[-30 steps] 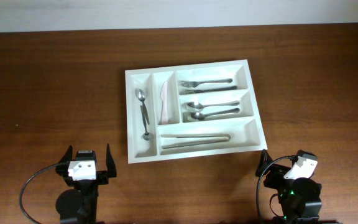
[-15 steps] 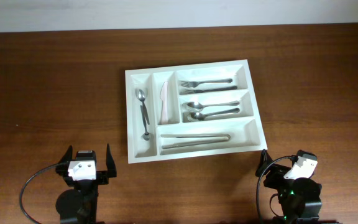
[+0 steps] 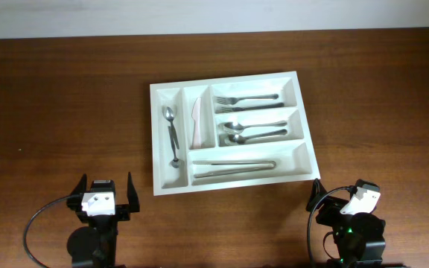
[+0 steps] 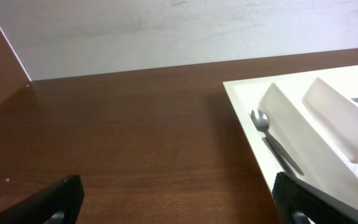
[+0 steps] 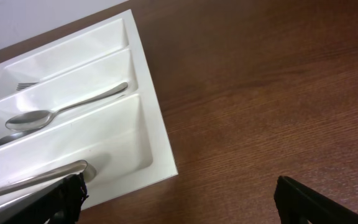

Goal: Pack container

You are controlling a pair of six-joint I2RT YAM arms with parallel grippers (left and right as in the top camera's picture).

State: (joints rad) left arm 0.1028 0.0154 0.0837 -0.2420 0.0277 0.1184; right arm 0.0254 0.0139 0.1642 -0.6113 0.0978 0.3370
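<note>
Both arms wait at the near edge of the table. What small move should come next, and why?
Probably none, just stay parked: every compartment of the container holds cutlery, no loose utensil shows on the table, and the left gripper and right gripper are both open and empty.

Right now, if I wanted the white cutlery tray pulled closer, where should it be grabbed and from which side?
Probably the container by its near rim at the near-right corner, coming down from above with one finger inside and one outside. The wall there is thin and upright, that end of the compartment lies bare, and the open right claw sits closest.
</note>
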